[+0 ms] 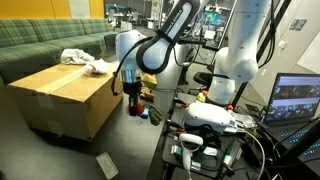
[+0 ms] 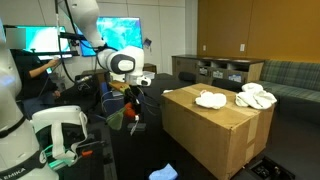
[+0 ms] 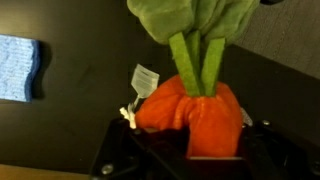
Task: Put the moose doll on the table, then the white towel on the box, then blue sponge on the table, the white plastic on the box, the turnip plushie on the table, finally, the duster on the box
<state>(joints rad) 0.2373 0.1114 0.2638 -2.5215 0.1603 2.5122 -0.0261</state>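
My gripper (image 3: 190, 150) is shut on the turnip plushie (image 3: 190, 105), which has an orange body and green leaves. In both exterior views the gripper (image 1: 132, 103) (image 2: 133, 104) is raised beside the cardboard box (image 1: 60, 95) (image 2: 215, 135), over the dark table surface. Two white items lie on the box top (image 2: 210, 98) (image 2: 255, 97); I cannot tell which is the towel and which the plastic. The blue sponge (image 3: 18, 68) lies flat on the dark surface, and also shows in an exterior view (image 2: 165, 173). The moose doll and the duster are not clearly visible.
A green sofa (image 1: 45, 45) stands behind the box. A laptop (image 1: 298, 100) stands beside my arm's white base. Cables and equipment (image 1: 205, 140) crowd the front.
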